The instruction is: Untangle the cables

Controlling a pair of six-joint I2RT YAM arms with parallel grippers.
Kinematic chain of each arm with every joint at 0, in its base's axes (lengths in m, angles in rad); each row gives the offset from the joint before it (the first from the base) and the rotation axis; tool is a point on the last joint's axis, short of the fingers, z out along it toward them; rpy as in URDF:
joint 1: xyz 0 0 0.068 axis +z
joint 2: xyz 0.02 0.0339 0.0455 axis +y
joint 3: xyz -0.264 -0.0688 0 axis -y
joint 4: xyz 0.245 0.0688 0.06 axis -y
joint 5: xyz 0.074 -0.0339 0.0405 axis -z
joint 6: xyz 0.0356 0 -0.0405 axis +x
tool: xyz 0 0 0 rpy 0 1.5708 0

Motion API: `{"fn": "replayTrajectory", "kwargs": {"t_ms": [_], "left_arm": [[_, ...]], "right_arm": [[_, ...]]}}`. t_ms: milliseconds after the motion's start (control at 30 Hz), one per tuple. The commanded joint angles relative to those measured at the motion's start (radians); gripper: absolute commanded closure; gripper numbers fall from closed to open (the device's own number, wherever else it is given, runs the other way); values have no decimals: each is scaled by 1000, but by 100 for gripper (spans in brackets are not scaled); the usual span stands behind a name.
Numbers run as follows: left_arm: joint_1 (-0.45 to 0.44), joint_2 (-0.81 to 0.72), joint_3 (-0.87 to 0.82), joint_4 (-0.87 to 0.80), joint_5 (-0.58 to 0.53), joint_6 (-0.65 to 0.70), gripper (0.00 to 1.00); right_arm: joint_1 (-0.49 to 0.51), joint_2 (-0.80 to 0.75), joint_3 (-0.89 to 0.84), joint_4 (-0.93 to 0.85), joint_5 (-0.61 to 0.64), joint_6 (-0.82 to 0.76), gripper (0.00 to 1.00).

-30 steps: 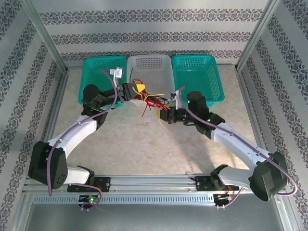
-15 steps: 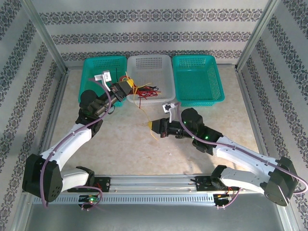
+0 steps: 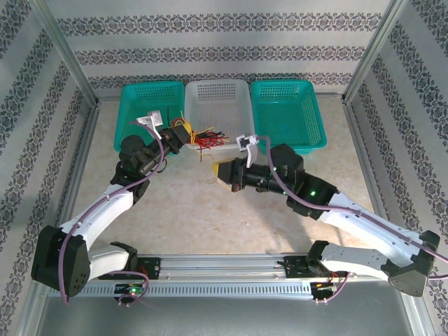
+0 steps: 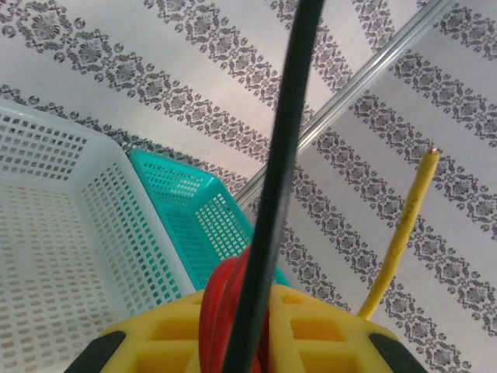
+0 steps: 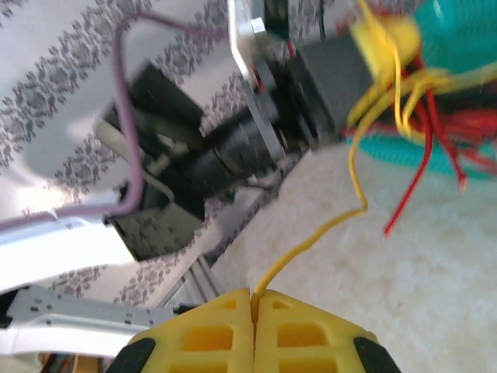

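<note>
Cables [image 3: 204, 137]: thin, curly, red-yellow-black tangle.

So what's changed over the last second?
The right jaws swung left, drawing one thin yellow wire out of the red, yellow and black wire bundle. The left jaws shifted the bundle slightly left. Both grips and the plastic baskets stayed put.

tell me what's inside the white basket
The white basket shows bare mesh at its far end. Red, yellow and black cables, gripped by the left gripper, hang over its near end, hiding the floor beneath; whether they touch it is unclear.
</note>
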Motion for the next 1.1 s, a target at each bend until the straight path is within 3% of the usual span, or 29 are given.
{"fn": "replayTrajectory", "kwargs": {"t_ms": [0, 167, 333, 500, 633, 867, 1067], "left_arm": [[14, -27, -11, 22, 38, 28, 100], [13, -30, -14, 75, 183, -12, 100], [16, -57, -34, 103, 251, -55, 100], [68, -99, -86, 166, 239, -126, 100], [125, -121, -140, 264, 199, -226, 100], [174, -135, -156, 306, 150, -290, 100], [207, -143, -152, 278, 115, -292, 100]], "right_arm": [[-23, 6, 175, -131, 88, -106, 100], [-159, 106, 366, -270, 128, -116, 100], [-370, 176, 454, -355, 58, -79, 100], [-539, 146, 385, -396, 30, -21, 100], [-688, 86, 231, -403, -50, 91, 100], [-825, -55, 44, -432, -87, 130, 100], [-944, -110, 51, -522, -86, 93, 100]]}}
